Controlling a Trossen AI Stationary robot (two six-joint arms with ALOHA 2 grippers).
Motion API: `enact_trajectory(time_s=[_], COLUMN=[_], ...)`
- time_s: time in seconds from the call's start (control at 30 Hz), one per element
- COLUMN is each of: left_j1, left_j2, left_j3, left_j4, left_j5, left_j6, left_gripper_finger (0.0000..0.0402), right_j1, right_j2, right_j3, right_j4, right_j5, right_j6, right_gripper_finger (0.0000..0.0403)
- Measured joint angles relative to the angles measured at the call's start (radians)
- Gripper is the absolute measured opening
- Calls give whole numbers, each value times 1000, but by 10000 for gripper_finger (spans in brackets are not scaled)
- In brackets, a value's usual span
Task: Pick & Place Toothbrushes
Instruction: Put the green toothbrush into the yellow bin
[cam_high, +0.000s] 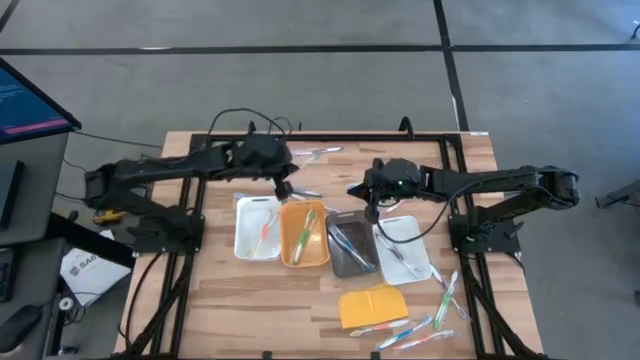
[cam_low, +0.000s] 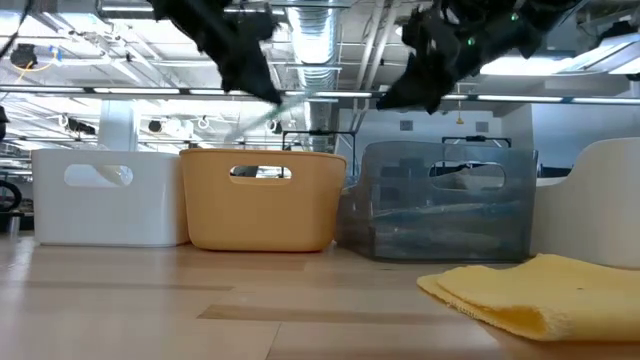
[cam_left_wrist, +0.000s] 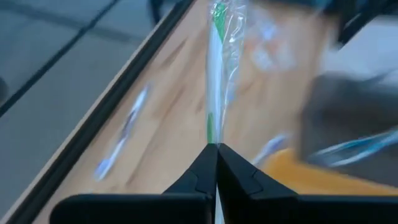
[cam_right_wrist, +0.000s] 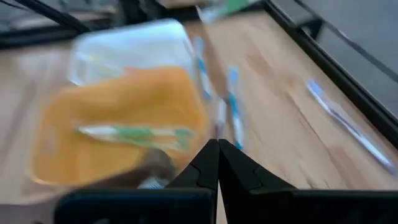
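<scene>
Left gripper (cam_left_wrist: 217, 149) clamped on green wrapped toothbrush (cam_left_wrist: 217, 68), right gripper (cam_right_wrist: 218, 146) closed empty, no legible writing

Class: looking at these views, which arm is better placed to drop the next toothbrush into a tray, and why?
Left. Its end effector is shut on a wrapped green toothbrush above the table behind the orange tray; the right end effector is shut, apparently empty.

The left arm reaches in from the table's left side, its left gripper (cam_high: 284, 187) raised above the tabletop with fingers (cam_left_wrist: 200, 174) pressed together around a wrapped green toothbrush (cam_left_wrist: 217, 56). The right arm stretches in from the right, its right gripper (cam_high: 371, 211) also aloft, fingers (cam_right_wrist: 202, 165) fully closed and empty.
</scene>
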Motion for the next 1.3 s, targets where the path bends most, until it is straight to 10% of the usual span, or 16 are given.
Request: enact_trajectory(time_s=[0.57, 0.83, 0.97, 1.3], left_j1=[-214, -264, -316, -448], left_j2=[-260, -277, -303, -242], left_j3=[-364, -382, -382, -368], left_j4=[963, 979, 920, 852], left_j5=[162, 237, 223, -54], left_j6=[-47, 140, 389, 829], left_gripper_finger=[0, 0, 0, 0], right_j1=[65, 46, 46, 15], right_j2=[0, 33, 28, 27], right_j3=[24, 78, 81, 79], right_j4=[762, 696, 570, 379], right_j5=[-40, -347, -333, -429], right_j6=[-115, 241, 399, 1048], right_gripper_finger=[18, 138, 211, 285])
